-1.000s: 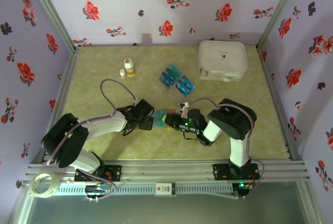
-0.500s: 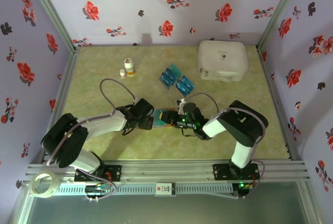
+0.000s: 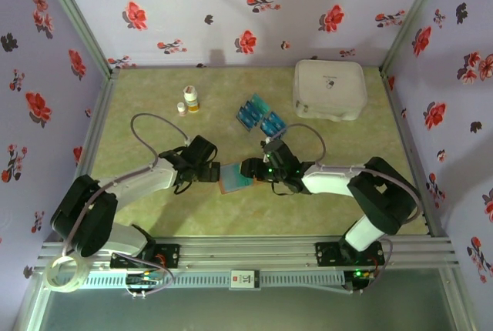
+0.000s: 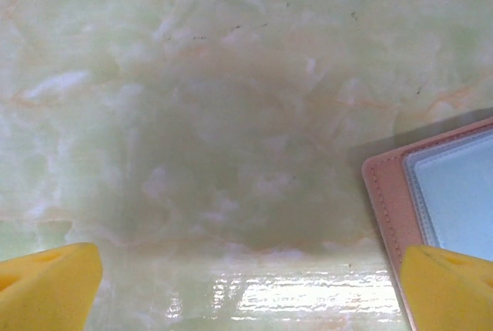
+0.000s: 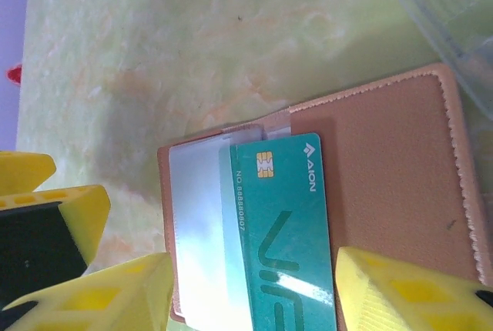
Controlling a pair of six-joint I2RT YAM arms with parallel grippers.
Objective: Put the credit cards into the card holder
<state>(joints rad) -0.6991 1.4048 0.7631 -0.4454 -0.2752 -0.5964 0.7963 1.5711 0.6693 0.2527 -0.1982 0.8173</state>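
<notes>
My right jaws stand released astride the card (image 5: pixel 281 223) lying part-slid into the wallet (image 5: pixel 385 162) at lower centre, left jaws wide apart; next, I reckon, push it home.

A white rounded case (image 3: pixel 329 89) sits at the far right of the green marbled table (image 3: pixel 146 127). Two small bottles (image 3: pixel 189 100) stand together farther left. A tape roll (image 3: pixel 63 273) rests on the near rail (image 3: pixel 254 255).
</notes>
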